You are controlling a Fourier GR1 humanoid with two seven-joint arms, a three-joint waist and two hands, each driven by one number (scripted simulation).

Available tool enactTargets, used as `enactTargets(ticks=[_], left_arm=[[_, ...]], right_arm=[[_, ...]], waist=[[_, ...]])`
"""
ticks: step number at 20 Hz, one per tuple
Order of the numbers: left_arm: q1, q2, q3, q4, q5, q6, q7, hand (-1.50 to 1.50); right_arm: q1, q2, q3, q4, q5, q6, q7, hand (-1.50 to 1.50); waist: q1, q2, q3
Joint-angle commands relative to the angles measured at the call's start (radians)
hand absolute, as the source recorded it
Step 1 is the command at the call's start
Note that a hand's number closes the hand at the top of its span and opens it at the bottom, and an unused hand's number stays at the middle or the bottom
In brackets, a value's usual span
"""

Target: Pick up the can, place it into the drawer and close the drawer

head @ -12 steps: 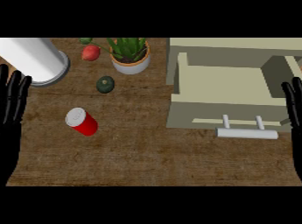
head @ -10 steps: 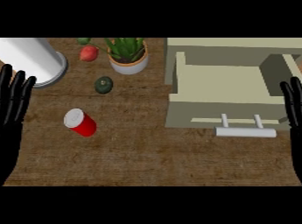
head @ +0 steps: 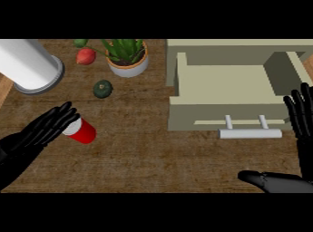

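A red can (head: 82, 131) with a white top stands upright on the brown counter at the left. My left hand (head: 46, 130) reaches in from the lower left with straight fingers, its tips over the can's white end. The beige drawer (head: 227, 88) stands pulled open at the upper right, with nothing inside and a white bar handle (head: 250, 133) at its front. My right hand (head: 310, 118) is open at the right edge, fingers up, beside the drawer's front corner.
A large white cylinder (head: 21, 65) stands at the upper left. Behind the can are a dark green round fruit (head: 103, 89), a potted plant (head: 127, 58) and a red fruit (head: 85, 55). Bare counter lies between the can and the drawer.
My left hand has swung from the left edge toward the can, fingertips now over its white end. The view has shifted slightly. The can and drawer have not moved.
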Motion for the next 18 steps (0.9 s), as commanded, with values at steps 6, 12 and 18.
enactTargets(ticks=[6, 12, 18], left_arm=[[-0.011, 0.209, 0.181, 0.130, 0.297, -0.267, 0.073, -1.50], [-0.064, 0.164, 0.194, 0.191, 0.306, -0.224, 0.139, -1.50], [-0.083, 0.122, 0.214, 0.269, 0.250, -0.275, 0.168, -1.50]], right_arm=[[0.065, -0.015, -0.047, 0.005, -0.029, 0.028, 0.047, -1.50], [0.101, -0.034, -0.129, 0.113, -0.085, 0.105, -0.093, -1.50], [0.080, -0.005, -0.112, 0.074, -0.045, 0.090, -0.048, -1.50]], waist=[[0.008, -0.005, 0.003], [0.006, -0.004, 0.003], [0.008, -0.004, 0.003]])
